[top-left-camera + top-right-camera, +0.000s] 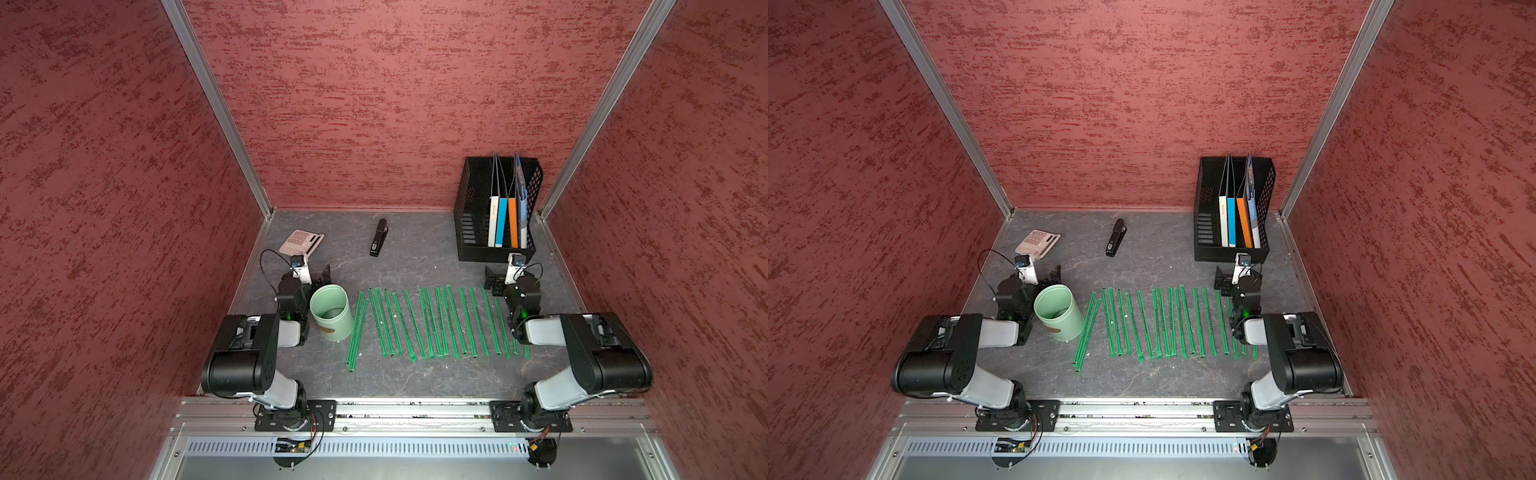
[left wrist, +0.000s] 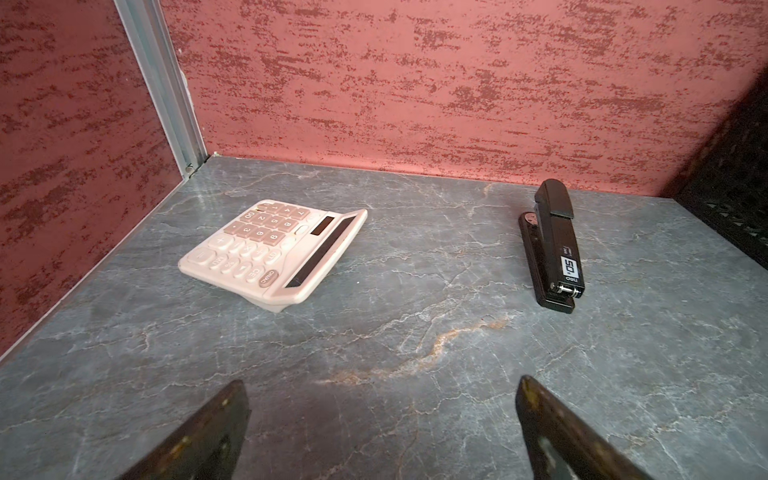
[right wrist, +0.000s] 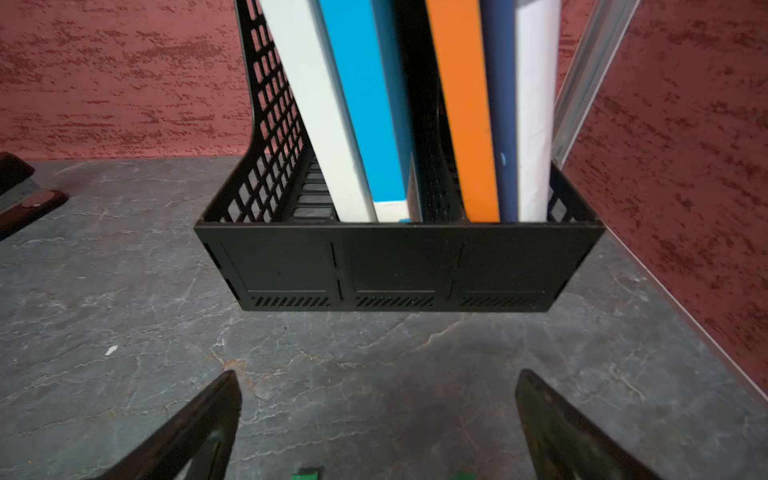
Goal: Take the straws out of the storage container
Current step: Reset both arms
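The straws [image 1: 432, 322] lie in a row on the tabletop [image 1: 415, 378], seemingly all out. The mint storage cup [image 1: 334, 330] stands upright just beside them, apparently empty. Both arms' jaws gape, holding nothing. Beyond sit a calculator [image 2: 274, 249], stapler [image 2: 555, 245] and file rack [image 3: 399, 266], none obstructing.

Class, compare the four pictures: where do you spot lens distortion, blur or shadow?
In both top views, wide-angle perspective splays the aluminium posts outward, while the straws look crisp in even light; in the left wrist view, calculator and stapler are sharp, the left gripper soft with a shadow ahead; in the right wrist view, the folders blur above the file rack.
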